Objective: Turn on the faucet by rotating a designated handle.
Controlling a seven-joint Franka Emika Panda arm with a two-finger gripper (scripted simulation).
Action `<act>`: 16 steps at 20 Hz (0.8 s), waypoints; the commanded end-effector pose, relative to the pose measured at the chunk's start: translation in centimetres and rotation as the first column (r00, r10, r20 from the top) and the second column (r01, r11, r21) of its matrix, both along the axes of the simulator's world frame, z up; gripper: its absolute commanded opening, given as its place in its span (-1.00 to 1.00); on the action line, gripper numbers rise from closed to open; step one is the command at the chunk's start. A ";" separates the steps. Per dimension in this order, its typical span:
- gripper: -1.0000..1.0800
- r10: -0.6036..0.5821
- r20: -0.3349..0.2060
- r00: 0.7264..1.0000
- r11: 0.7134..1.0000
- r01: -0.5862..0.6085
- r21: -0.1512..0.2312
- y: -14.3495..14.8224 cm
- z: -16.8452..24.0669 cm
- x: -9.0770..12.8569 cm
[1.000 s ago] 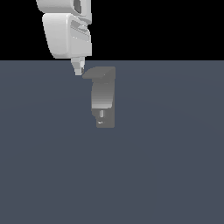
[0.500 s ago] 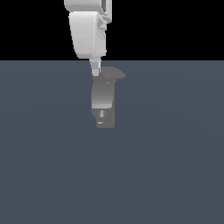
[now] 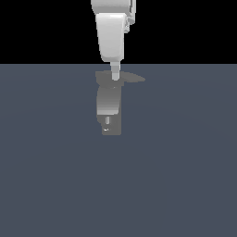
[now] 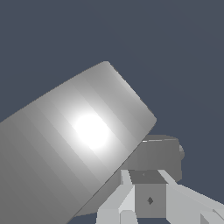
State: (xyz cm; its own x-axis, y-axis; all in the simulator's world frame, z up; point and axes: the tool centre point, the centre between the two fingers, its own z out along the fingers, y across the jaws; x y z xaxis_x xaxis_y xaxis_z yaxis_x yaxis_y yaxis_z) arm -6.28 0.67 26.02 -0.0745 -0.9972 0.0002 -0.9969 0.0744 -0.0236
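Exterior view set back, facing the faucet (image 3: 109, 104) front-on above the grey surface (image 3: 185, 176), wrist view pressed close, looking down past the end effector (image 4: 148, 199), both sharing the faucet

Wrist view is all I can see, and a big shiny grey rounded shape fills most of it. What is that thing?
Observer: That is the faucet, a small grey fixture standing upright on a plain dark floor.
Operator: Where is the bit you turn?
Observer: The handle is a thin flat lever. It sticks out from the faucet's top toward the exterior view's right and tapers to a point.
Operator: And where is the robot's end effector?
Observer: The end effector hangs straight down from above, with its tip at the faucet's top, near the root of the handle.
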 end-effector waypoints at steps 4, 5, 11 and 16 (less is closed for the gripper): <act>-1.00 -0.014 -0.005 1.000 1.000 0.014 0.001 -2.7 -0.4 1.5; -1.00 -0.015 -0.006 1.000 1.000 0.015 0.001 -3.1 -0.4 1.7; -1.00 -0.022 -0.012 1.000 1.000 0.022 0.001 -5.6 -0.7 3.1; -1.00 -0.028 -0.018 0.999 1.000 0.028 0.002 -7.6 -0.9 4.3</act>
State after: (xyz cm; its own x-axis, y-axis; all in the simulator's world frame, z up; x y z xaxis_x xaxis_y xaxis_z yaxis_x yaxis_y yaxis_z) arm -1.91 -4.93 26.09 -0.0758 -0.9971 -0.0005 -0.9968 0.0758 -0.0250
